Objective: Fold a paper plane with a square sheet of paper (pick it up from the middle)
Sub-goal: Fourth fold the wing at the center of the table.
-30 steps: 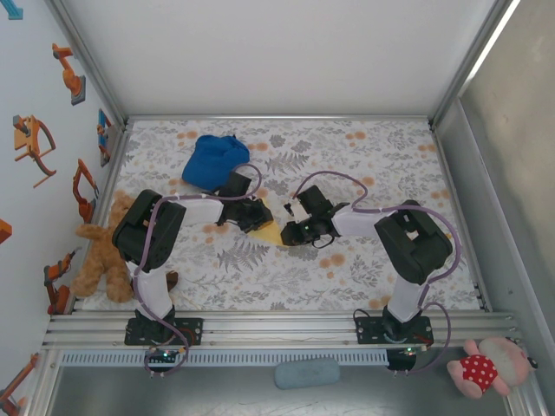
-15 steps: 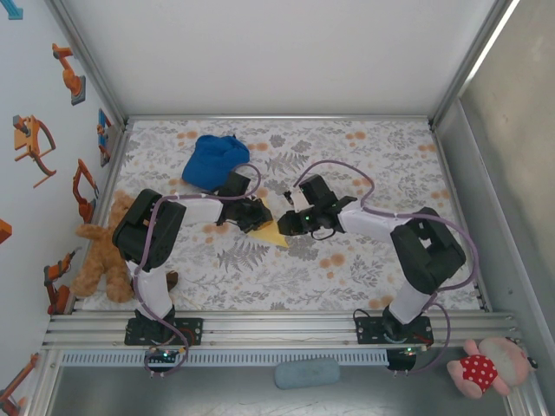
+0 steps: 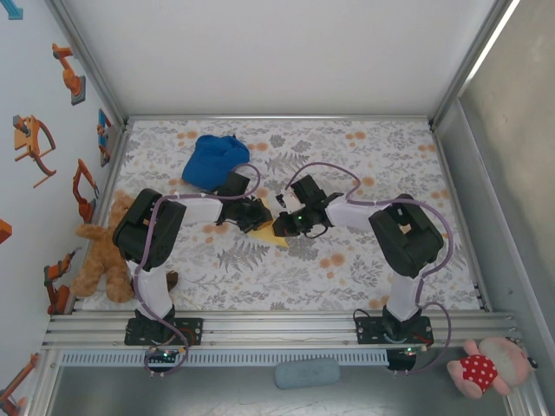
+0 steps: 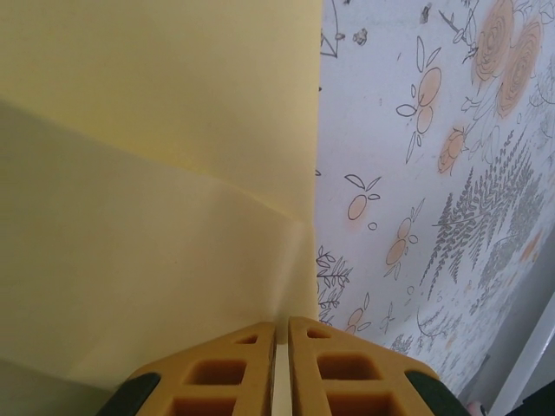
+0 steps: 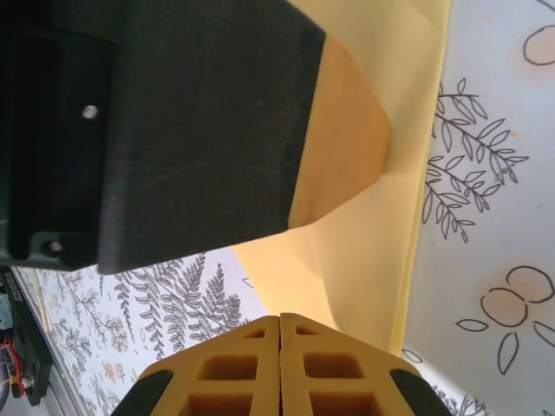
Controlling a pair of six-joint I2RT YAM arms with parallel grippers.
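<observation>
Clutter ringed the work: a blue cap (image 3: pixel 214 160) at the far left, just beyond the left arm, a teddy bear (image 3: pixel 102 251) against the left edge, and a pink plush toy (image 3: pixel 484 368) off the near right corner. A floral cloth (image 3: pixel 364 269) covered the table, boxed in by white walls (image 3: pixel 277 52). Both arms reached inward with wrists low, meeting at the creased yellow paper (image 3: pixel 270 232) lying mid-table. The left gripper (image 4: pixel 282 325) was pinched on the paper's edge. The right gripper (image 5: pixel 279 319) was closed tight, its tips at the paper beside the left gripper.
</observation>
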